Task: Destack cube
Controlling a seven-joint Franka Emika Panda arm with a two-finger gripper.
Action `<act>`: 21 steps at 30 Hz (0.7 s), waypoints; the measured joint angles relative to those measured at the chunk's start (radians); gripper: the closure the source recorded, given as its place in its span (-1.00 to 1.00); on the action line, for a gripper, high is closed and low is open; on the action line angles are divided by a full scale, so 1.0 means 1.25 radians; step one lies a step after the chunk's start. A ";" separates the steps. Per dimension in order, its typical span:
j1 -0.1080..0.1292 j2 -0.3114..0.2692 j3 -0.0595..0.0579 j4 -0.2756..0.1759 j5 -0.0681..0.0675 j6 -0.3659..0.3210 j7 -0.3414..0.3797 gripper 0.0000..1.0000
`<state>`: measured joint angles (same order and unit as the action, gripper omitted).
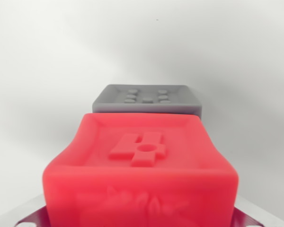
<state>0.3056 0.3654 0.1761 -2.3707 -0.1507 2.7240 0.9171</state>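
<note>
A red cube (142, 165) with a raised emblem in its recessed top fills the lower wrist view, very close to the camera. Behind it a grey cube (147, 98) with raised dots rests on the white surface (47, 71). Metal gripper parts (26, 215) show at the bottom corners; the jaws' state cannot be told.

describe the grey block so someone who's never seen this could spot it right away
Start at the big red plastic cube filling the lower part of the wrist view, with a raised cross-like emblem in its recessed top. Just behind its far edge, against the plain white surface, sits the grey plastic block. It is the only grey thing, and its recessed top carries small round raised dots rather than the red cube's emblem.
</note>
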 joint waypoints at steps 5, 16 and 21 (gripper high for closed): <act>-0.001 -0.011 0.002 -0.001 0.004 -0.009 -0.003 1.00; -0.006 -0.044 0.010 -0.005 0.018 -0.037 -0.013 1.00; -0.007 -0.064 0.013 -0.007 0.028 -0.054 -0.019 1.00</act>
<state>0.2965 0.2850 0.1920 -2.3796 -0.1162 2.6563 0.8936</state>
